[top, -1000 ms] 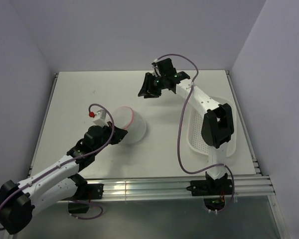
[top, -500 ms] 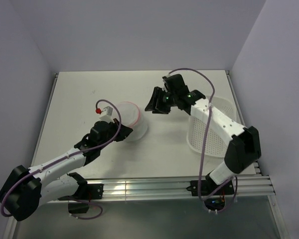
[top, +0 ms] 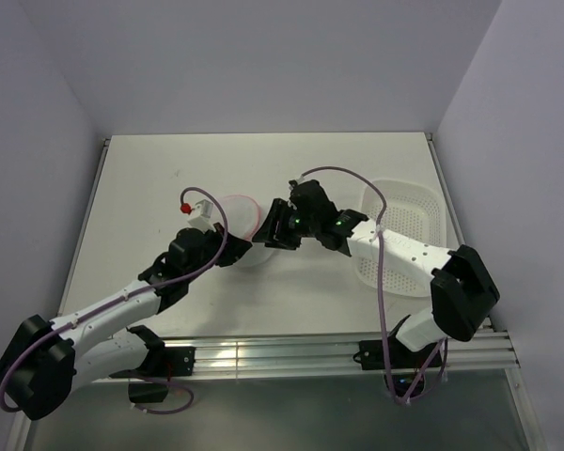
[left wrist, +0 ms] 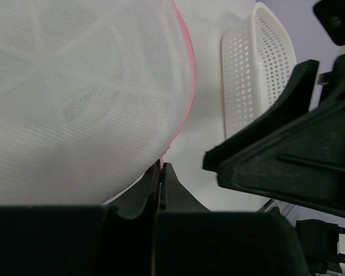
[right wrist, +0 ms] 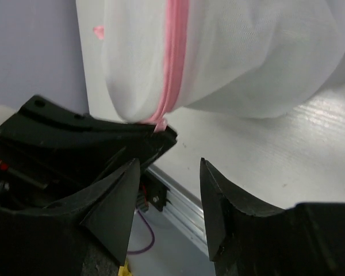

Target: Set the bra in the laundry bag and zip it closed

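Note:
The laundry bag (top: 242,225) is a closed round bulge of white mesh with a pink zipper rim, lying mid-table. My left gripper (top: 227,255) is shut on its pink rim at the near edge; in the left wrist view the fingertips (left wrist: 161,168) pinch the rim below the bag (left wrist: 80,86). My right gripper (top: 274,227) is open just right of the bag. In the right wrist view it (right wrist: 169,169) is open under the bag (right wrist: 247,52) and its pink zipper (right wrist: 175,57), facing the left gripper's fingers (right wrist: 86,138). The bra shows only as faint folds through the mesh (left wrist: 89,98).
A white perforated plastic basket (top: 423,191) stands at the right of the table, partly under my right arm, and also shows in the left wrist view (left wrist: 256,63). The table's near edge, with an aluminium rail (top: 291,355), is close below the bag.
My right arm has swung from the far middle of the table toward the near edge, bringing its open gripper beside the bag. My left gripper has kept its hold and barely moved.

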`<move>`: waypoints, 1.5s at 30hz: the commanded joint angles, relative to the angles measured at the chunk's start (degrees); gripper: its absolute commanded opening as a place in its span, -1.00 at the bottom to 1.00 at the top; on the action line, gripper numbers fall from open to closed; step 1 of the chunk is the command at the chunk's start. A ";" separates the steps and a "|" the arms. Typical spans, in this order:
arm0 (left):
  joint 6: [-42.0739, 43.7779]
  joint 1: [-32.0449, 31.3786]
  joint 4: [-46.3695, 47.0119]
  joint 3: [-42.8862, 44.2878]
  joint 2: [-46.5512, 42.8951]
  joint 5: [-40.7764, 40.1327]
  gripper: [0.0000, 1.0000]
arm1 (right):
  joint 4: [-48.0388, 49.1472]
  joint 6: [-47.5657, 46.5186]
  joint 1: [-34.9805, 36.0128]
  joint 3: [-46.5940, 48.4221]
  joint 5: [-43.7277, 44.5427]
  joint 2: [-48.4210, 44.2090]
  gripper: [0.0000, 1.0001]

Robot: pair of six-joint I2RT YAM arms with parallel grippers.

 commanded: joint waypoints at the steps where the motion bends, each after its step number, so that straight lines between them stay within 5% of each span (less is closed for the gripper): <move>1: 0.29 -0.24 0.38 1.82 -2.00 0.98 -1.00 | 6.71 2.30 0.30 1.55 3.00 1.96 0.07; 24: 0.64 -0.41 -1.21 -0.38 -4.64 1.07 -1.00 | 10.32 3.70 0.65 5.33 5.02 7.94 0.01; 28: 0.99 -0.32 -1.38 -0.21 -4.38 1.42 -1.00 | 10.40 3.97 0.74 6.03 5.46 8.91 -0.20; 31: 0.99 -0.32 -1.38 -0.47 -4.11 1.51 -1.00 | 10.14 4.05 0.74 6.65 5.90 9.44 -0.75; 35: 0.64 -0.41 -1.91 -0.91 -4.81 0.98 -0.99 | 9.35 3.70 0.65 6.91 6.43 9.44 -0.99; 45: 0.55 -0.15 -7.71 -2.58 -9.82 -2.80 -1.00 | 7.33 -0.60 -3.91 7.53 3.62 8.74 -1.00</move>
